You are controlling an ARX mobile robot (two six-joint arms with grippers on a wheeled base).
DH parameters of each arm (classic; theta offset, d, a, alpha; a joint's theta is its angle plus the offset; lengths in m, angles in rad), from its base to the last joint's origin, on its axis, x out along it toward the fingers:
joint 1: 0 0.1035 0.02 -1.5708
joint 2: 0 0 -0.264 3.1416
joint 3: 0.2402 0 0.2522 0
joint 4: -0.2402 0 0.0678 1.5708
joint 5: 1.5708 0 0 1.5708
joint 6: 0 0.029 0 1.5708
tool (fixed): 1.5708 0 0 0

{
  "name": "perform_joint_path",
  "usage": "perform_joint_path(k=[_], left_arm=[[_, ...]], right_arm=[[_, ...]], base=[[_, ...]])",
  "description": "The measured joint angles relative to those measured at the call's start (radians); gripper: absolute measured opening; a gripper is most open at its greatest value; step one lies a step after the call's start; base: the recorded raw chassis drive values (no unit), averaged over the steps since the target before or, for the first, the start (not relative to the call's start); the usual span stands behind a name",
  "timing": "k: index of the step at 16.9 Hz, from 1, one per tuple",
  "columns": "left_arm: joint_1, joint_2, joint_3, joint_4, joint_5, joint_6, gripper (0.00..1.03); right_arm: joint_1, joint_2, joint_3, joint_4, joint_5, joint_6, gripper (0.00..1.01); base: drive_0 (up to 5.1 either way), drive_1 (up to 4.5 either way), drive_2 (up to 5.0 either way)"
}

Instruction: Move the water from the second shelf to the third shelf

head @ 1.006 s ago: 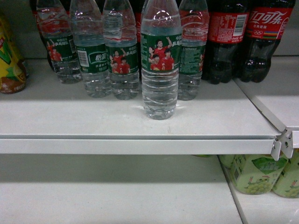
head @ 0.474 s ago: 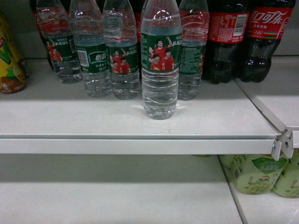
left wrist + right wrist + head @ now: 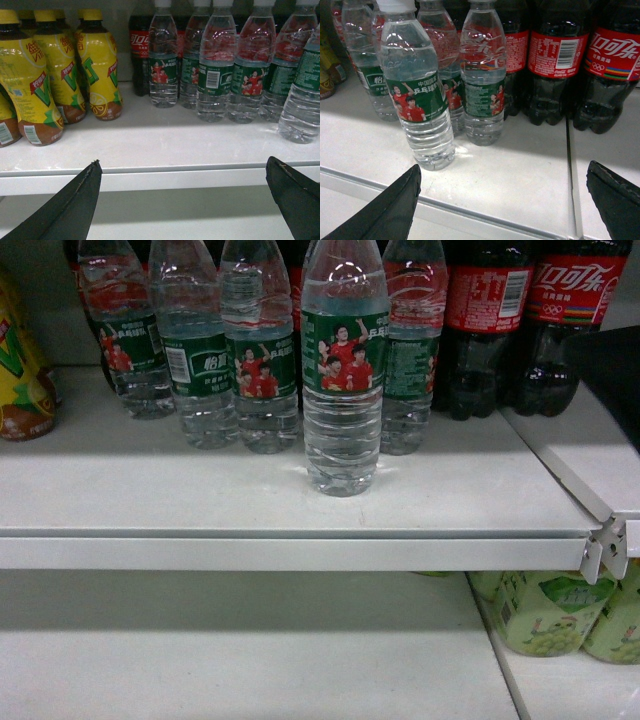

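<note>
Near the front lip of the white shelf [image 3: 200, 500] stands the water [image 3: 345, 370], upright, alone ahead of a row of matching bottles [image 3: 260, 350], with cola bottles [image 3: 485, 320] at its 2 o'clock and yellow drink bottles [image 3: 60, 70] far off at 9 o'clock. From its wrist camera, the right gripper [image 3: 505, 205] hangs above the level of the shelf edge with jaws spread wide and empty, the water at its 11 o'clock. Likewise, the left gripper [image 3: 182, 200] gapes wide, holding nothing, with the water at about 1 o'clock.
</note>
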Motion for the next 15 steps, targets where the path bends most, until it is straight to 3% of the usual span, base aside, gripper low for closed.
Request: perform_joint_path(k=[4,13,15], left_arm=[[0.000,0.000,0.000,0.000,0.000,0.000,0.98],[0.000,0.000,0.000,0.000,0.000,0.000,0.98],[0.000,0.000,0.000,0.000,0.000,0.000,0.98]], right_arm=[[0.079,0.151,0.137,0.057,0.042,0.002,0.98],[0.267,0.348,0.322,0.034,0.099,0.037,0.98],[0.287,0.389,0.357,0.029,0.114,0.046,0.98]], base=[[0.0,0.00,0.0],[0.0,0.00,0.0],[0.0,0.00,0.0]])
